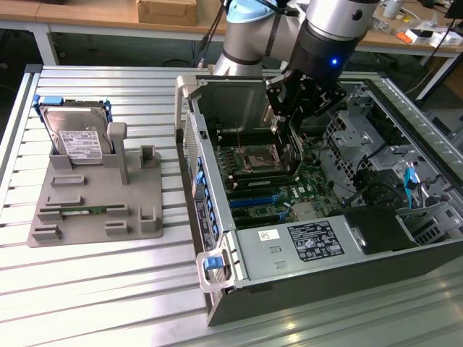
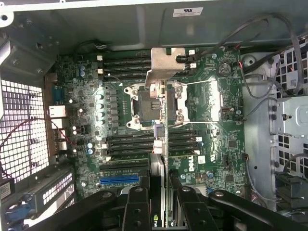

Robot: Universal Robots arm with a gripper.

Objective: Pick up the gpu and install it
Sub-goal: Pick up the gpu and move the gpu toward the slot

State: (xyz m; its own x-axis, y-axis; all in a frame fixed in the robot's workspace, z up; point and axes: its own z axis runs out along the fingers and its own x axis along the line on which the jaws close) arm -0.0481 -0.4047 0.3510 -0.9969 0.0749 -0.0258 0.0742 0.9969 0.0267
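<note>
- Above the motherboard point(image 1: 249, 188), inside the open computer case point(image 1: 304, 282) at the exterior view's upper middle, the hand point(image 2: 161, 195) is clamping the gpu point(image 2: 164, 120) between its fingers point(image 2: 137, 207).
- The gpu is hanging edge-on straight below the hand, its silver bracket point(image 2: 166, 67) pointing away from it.

White "DELL" lettering stands on the motherboard point(image 2: 188, 162). A white sticker point(image 2: 187, 11) on the case's inner side wall bears a UL-type mark. A green logo on the gpu point(image 2: 165, 65) is illegible.
</note>
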